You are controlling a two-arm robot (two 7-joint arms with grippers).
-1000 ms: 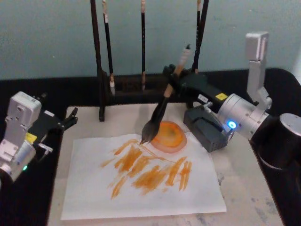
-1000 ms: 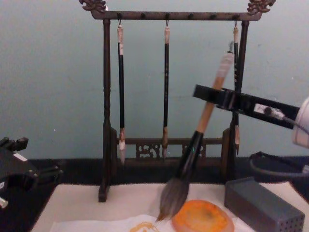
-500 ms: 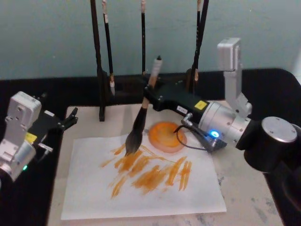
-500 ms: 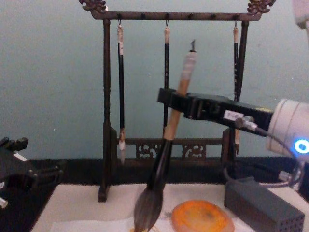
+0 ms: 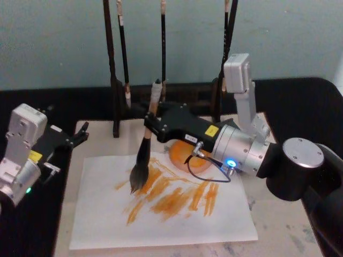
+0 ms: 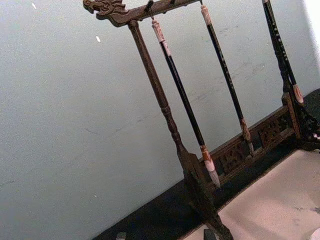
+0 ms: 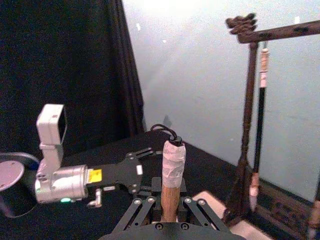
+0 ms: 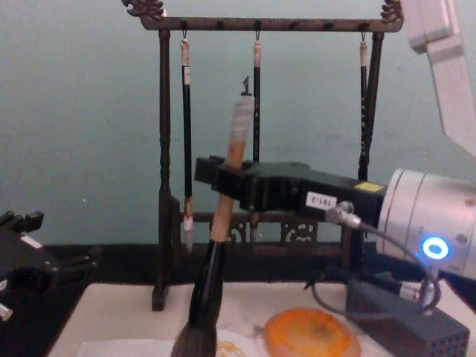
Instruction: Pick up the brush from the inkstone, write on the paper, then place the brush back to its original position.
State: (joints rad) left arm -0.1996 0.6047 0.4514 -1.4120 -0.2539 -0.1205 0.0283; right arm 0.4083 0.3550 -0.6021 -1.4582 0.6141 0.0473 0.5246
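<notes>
My right gripper (image 5: 152, 125) is shut on the tan handle of the brush (image 5: 143, 151), which stands nearly upright. The grey bristle head (image 5: 138, 179) points down at the left part of the paper (image 5: 161, 222), and its tip seems to touch the orange strokes there. In the chest view the brush (image 8: 222, 216) is clamped in the same gripper (image 8: 225, 181). The right wrist view has the white handle end (image 7: 172, 159) with its cord loop. The orange inkstone (image 5: 178, 156) lies half hidden behind the right gripper and shows as a dish (image 8: 311, 334), cut off at the bottom, in the chest view. My left gripper (image 5: 80, 134) rests open at the table's left edge.
A dark wooden rack (image 5: 114, 80) with three thin hanging brushes stands at the back of the cream felt mat (image 5: 278, 214). A grey perforated box (image 8: 405, 321) sits right of the inkstone. The black table surrounds the mat.
My right arm has swung left with the brush, carrying the bristle head from the inkstone's edge out over the left part of the paper. The left arm has not moved.
</notes>
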